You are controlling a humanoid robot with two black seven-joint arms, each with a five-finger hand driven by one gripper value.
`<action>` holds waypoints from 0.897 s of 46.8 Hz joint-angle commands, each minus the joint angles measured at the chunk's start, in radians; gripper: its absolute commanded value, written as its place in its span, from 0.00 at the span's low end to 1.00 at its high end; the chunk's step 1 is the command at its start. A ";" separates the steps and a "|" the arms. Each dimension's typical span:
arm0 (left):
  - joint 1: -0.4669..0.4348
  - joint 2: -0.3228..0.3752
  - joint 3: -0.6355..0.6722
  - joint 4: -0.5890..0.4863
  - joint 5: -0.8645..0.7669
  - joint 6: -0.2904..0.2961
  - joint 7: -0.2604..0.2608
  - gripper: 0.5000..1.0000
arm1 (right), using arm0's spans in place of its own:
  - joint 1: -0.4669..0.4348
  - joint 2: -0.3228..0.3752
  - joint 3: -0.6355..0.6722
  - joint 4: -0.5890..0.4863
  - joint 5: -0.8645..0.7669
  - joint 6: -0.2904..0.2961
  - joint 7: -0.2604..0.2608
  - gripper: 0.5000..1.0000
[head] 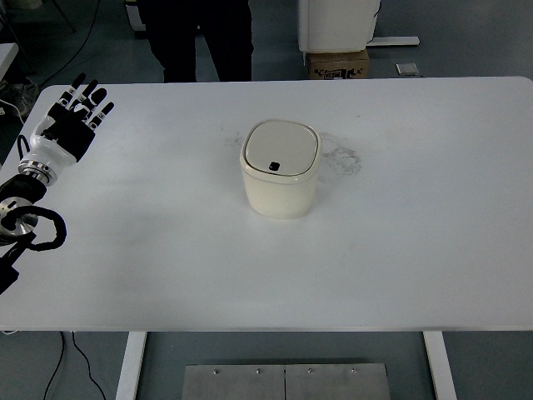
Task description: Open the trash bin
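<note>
Bin [280, 169] sat shut mid-table, left hand [70, 127] spread and well apart — it'd want to press that dark lid button [272, 165] squarely

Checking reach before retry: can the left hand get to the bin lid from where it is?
Probably yes: nothing lies on the table between the left hand, open at the far-left corner, and the closed trash bin.

A person [198, 37] behind the table [416, 250] was cut off above the legs by the top edge; the left arm [21, 221] ran out at the left edge.
</note>
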 commanded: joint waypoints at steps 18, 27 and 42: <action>-0.176 0.067 0.289 -0.080 -0.001 0.092 0.002 1.00 | 0.000 0.000 0.000 0.000 0.001 0.000 0.000 0.98; -0.310 0.092 0.496 -0.155 0.000 0.099 0.005 1.00 | 0.000 0.000 0.000 0.000 -0.001 0.000 0.000 0.98; -0.531 0.110 0.807 -0.316 0.083 0.092 0.007 1.00 | 0.000 0.000 0.000 0.000 0.001 0.000 0.000 0.98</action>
